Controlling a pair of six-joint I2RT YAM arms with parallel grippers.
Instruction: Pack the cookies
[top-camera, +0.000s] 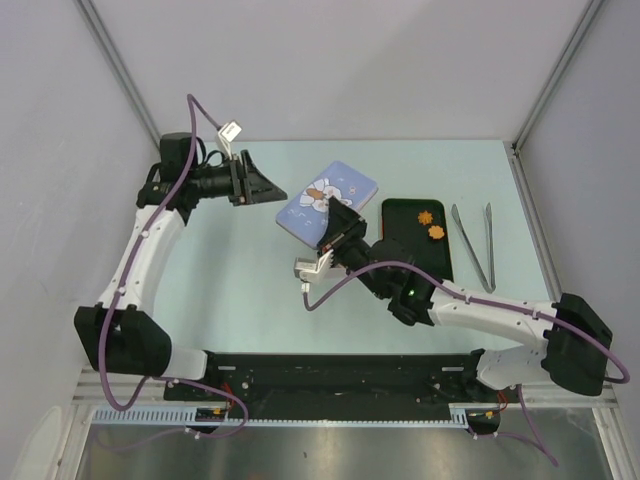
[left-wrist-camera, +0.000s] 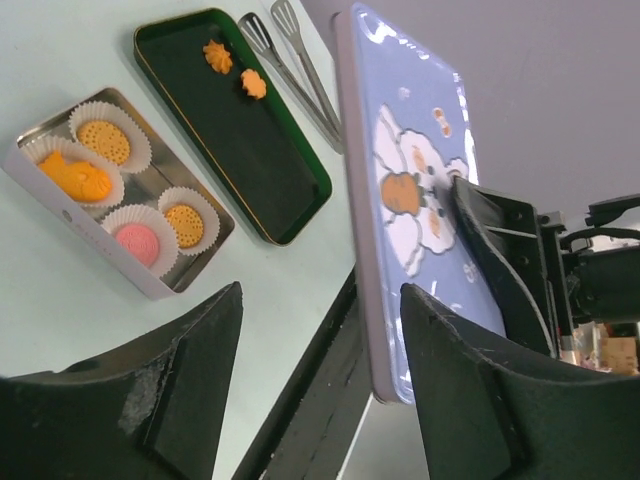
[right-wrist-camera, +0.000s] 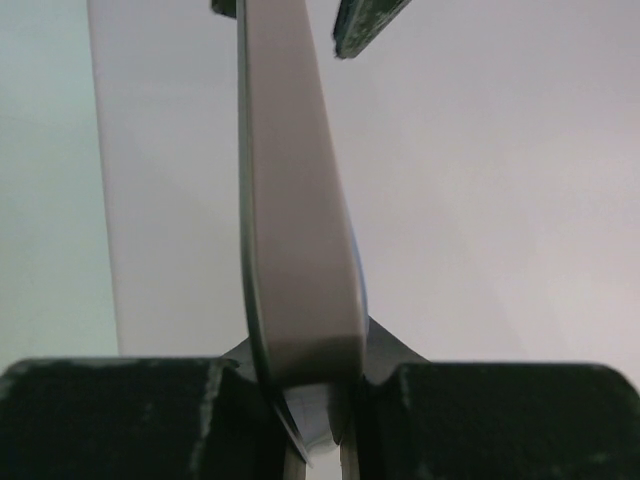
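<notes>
Blue lid (top-camera: 328, 192) pinched at edge — right jaws clamped tight; left jaws wide apart, empty.

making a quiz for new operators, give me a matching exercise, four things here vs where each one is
Things:
1 lid
2 tongs
3 pink cookie
4 flower cookies

Places:
a on the tray
b in the right gripper
c in the tin, in a paper cup
d on the table beside the tray

Pairs: 1-b, 2-d, 3-c, 4-a
</notes>
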